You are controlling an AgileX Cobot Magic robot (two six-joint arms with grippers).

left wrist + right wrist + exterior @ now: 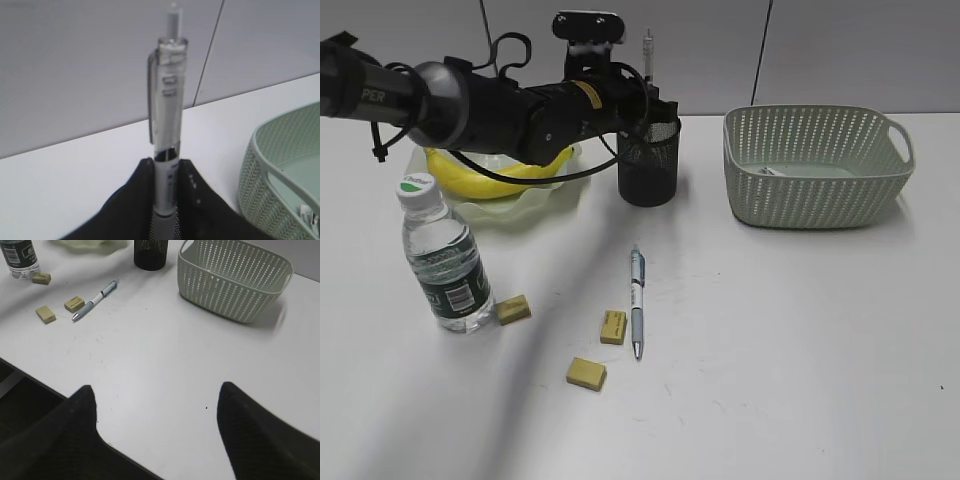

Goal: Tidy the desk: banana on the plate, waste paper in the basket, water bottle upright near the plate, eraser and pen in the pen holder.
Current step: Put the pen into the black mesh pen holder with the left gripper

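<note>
Currently, one pen (166,130) stands upright, clamped between the two black fingers (132,205) of the left gripper (642,108), directly above the pen holder (649,163); whether its tip is already inside the cup cannot be told. The pen holder stands at the far edge of the desk (790,350), near the middle, between the plate (535,200) and the basket (817,165). A second pen (637,302) lies flat at mid-desk, its length running roughly from the far edge toward the near edge.

The banana (485,175) lies in the plate toward the far left corner, partly hidden by the left arm, which reaches across it from the left edge. The water bottle (445,255) stands upright, cap on, just in front of the plate toward the left edge. Three tan erasers lie on the desk: the first eraser (513,309) touches or nearly touches the bottle base, the second eraser (613,327) lies just beside the flat pen, and the third eraser (586,373) lies nearer the front edge.

The basket occupies the far right area; a small pale scrap, the waste paper (767,171), shows on its floor.

The right gripper (156,412) hangs over the front part of the desk with fingers spread wide and nothing between them.
</note>
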